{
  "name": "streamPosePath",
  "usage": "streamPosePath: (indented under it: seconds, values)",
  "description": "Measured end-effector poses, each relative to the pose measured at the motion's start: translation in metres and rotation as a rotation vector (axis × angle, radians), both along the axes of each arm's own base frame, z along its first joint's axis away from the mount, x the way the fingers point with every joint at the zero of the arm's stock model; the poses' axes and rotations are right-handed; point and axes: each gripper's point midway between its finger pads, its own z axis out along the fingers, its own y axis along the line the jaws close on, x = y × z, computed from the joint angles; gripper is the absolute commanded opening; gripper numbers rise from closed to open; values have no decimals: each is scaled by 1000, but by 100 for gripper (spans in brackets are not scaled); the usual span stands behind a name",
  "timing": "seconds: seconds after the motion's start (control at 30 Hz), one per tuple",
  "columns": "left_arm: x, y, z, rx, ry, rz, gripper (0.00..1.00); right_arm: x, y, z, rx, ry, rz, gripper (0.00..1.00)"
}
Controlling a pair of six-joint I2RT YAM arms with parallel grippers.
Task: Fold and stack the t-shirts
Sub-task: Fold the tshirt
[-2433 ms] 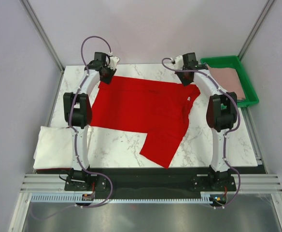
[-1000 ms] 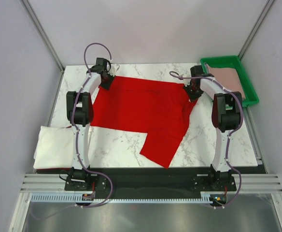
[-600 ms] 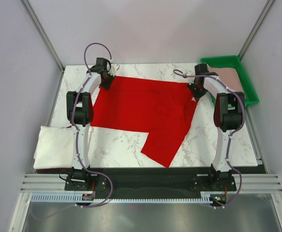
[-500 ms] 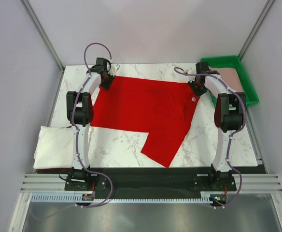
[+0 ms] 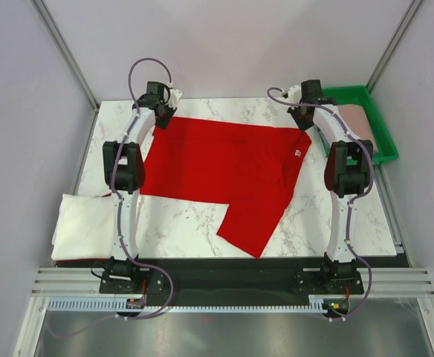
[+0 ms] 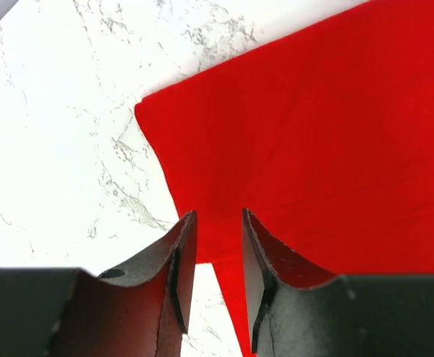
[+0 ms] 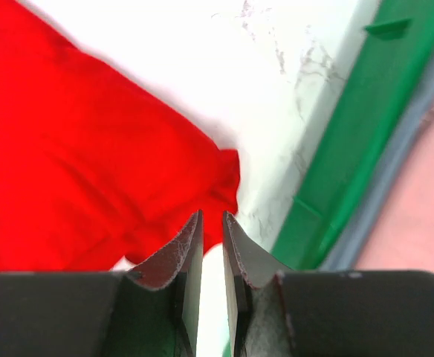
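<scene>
Left end effector (image 5: 160, 113), top view: I have it at the far-left corner of the red t-shirt (image 5: 224, 167).
Right end effector (image 5: 304, 117), top view: it is at the shirt's far-right corner, between the cloth and the green tray (image 5: 351, 91).
Red t-shirt, top view: it lies flat in the middle of the surface (image 5: 202, 230). Its long axis runs left to right, with the neck label (image 5: 297, 152) at the right end and one flap pointing to the near edge. Each far corner lies just nearward of its own arm.
Other shirts, top view: the white t-shirt (image 5: 83, 227) is at the near-left edge and the pink t-shirt (image 5: 357, 123) is in the tray.
Left wrist: the jaws are slightly spread and hold nothing. Red cloth lies flat below them.
Right wrist: the jaws show only a narrow slit and pinch nothing. The red corner is just ahead of the tips and the tray wall is to the right.
Change: half a second ago both end effectors were further in on the cloth. Now both are farther out, and the far edge lies as it did before.
Coming move: I judge that each arm takes the corner on its own side.
</scene>
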Motion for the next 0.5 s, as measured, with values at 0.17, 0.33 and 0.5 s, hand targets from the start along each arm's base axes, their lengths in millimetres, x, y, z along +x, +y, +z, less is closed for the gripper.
streamPosePath:
  seconds: [0.17, 0.33, 0.5]
  values:
    - [6, 3, -12, 27, 2, 6, 40, 8, 0, -33, -3, 42, -1, 24]
    - [5, 4, -26, 52, 23, 3, 40, 9, -1, -53, -9, 73, -2, 24]
    - [6, 6, -26, 84, 23, 5, 40, 17, -3, -55, -27, 63, -5, 24]
